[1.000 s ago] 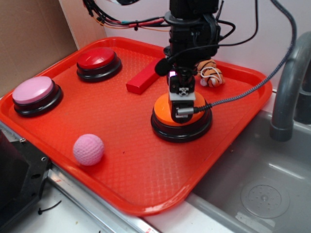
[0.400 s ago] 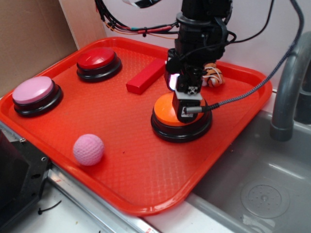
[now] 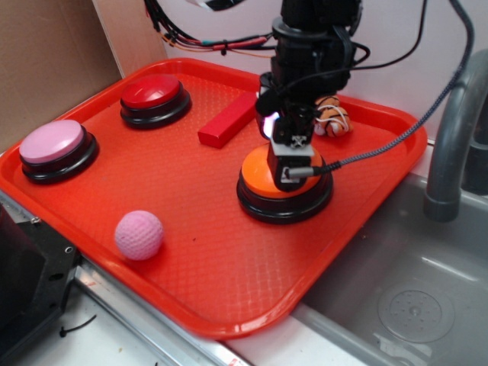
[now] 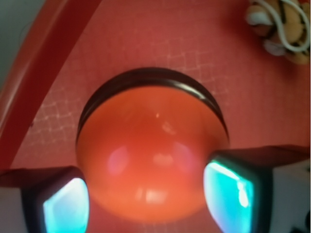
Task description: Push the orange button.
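Pincer open, fingers straddling orange button dome at 3 and 9 o'clock; press straight down, centred

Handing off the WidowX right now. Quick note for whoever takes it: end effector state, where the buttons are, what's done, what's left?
End effector: open, holding nothing, fingers either side of the orange button's cap, directly over it.
Orange button sits right of centre on the red tray; the red button and pink button are toward the tray's left side, untouched.
Also on the tray: pink ball, red block, small striped toy.
Done: lined up on the right button.
Left: whether the cap is being pressed can't be told from these views; confirm a full push, then lift clear.
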Robot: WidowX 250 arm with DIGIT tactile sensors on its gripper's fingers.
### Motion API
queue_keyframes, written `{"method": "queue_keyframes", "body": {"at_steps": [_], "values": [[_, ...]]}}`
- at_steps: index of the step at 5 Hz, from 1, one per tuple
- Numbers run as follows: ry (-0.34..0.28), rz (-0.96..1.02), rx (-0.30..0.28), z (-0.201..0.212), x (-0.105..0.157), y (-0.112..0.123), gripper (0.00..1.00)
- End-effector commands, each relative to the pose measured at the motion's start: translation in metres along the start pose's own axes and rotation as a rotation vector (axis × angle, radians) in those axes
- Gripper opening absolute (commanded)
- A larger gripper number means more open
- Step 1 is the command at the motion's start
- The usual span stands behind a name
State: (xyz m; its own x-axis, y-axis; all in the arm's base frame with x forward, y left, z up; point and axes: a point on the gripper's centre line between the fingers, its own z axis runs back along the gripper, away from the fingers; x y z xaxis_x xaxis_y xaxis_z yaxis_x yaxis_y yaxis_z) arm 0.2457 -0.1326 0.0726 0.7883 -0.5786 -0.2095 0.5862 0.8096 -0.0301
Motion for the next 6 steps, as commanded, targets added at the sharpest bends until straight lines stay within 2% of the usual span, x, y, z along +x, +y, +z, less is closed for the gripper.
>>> {"method": "queue_keyframes", "body": {"at_steps": [1,2,6], "values": [[-0.178,0.016,0.064,0.063,-0.023,-0.008,1.00],[-0.161,0.015,0.076,0.067,-0.024,-0.008,1.00],[-0.181,0.041,0.085,0.087,-0.036,-0.010,1.00]]}}
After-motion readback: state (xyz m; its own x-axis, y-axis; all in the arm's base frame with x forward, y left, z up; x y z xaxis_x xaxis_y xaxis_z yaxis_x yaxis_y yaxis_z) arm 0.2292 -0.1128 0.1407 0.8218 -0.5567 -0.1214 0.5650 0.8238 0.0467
